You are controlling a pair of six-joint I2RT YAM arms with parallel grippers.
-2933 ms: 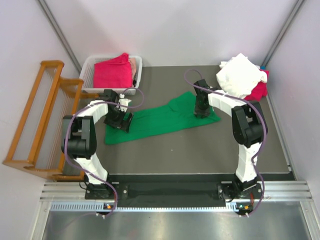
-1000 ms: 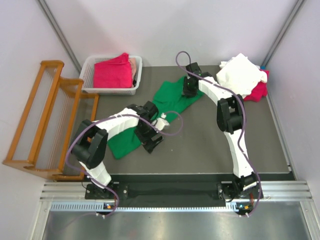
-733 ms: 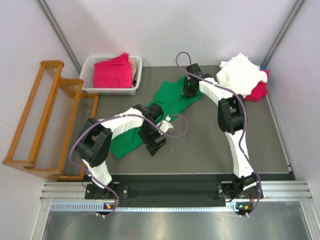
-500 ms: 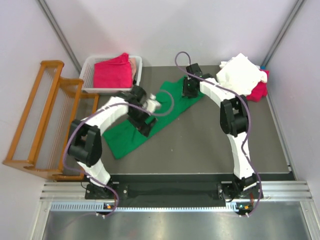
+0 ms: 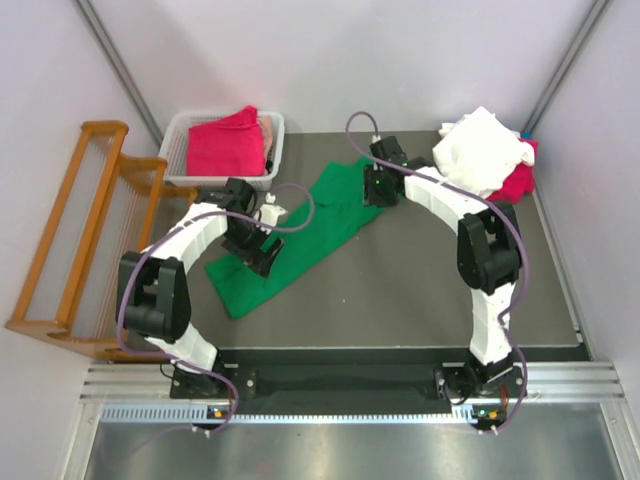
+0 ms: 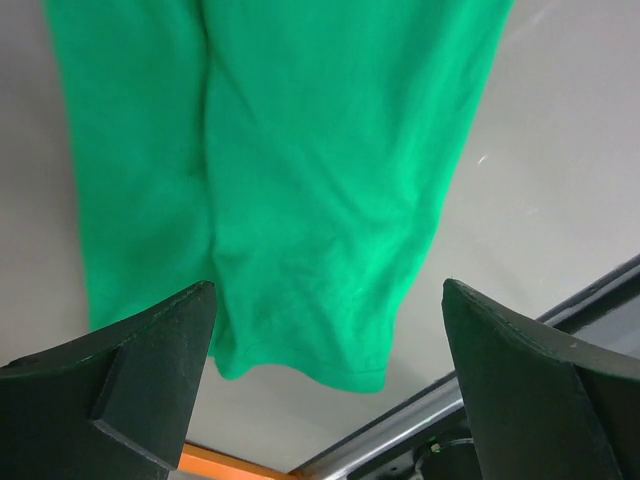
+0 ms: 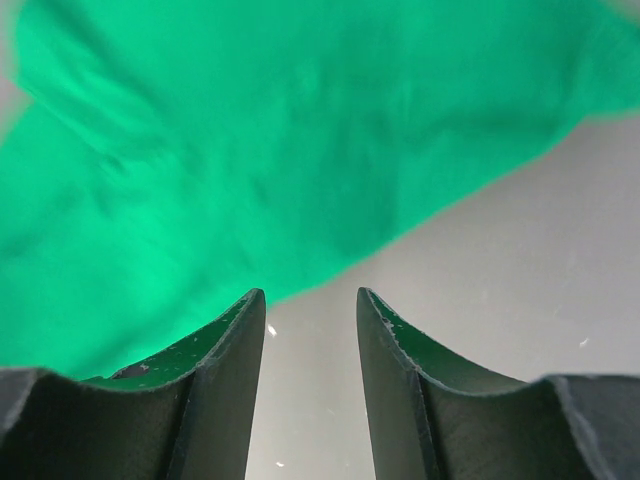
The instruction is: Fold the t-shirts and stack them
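Note:
A bright green t-shirt point(image 5: 320, 220) lies in a long slanted strip across the dark table, from the back middle toward the front left. My left gripper point(image 5: 262, 258) hovers over its lower half with jaws wide open; in the left wrist view the green t-shirt point(image 6: 320, 150) and its hem lie below the empty left gripper point(image 6: 325, 300). At the strip's far end my right gripper point(image 5: 375, 192) is open. The right wrist view has bare table between the right gripper point(image 7: 310, 295) jaws, with the green t-shirt point(image 7: 250, 130) just beyond them. A white t-shirt point(image 5: 480, 150) is piled on a crimson one point(image 5: 520, 183) at the back right.
A white slatted basket point(image 5: 178, 150) at the back left holds a folded red t-shirt point(image 5: 225, 145). An orange wooden rack point(image 5: 80, 240) stands off the table's left side. The table's front metal rail point(image 6: 480, 420) shows in the left wrist view.
My left arm has lifted a little, over the shirt's lower half. The right jaws have spread and let go of the shirt's far end.

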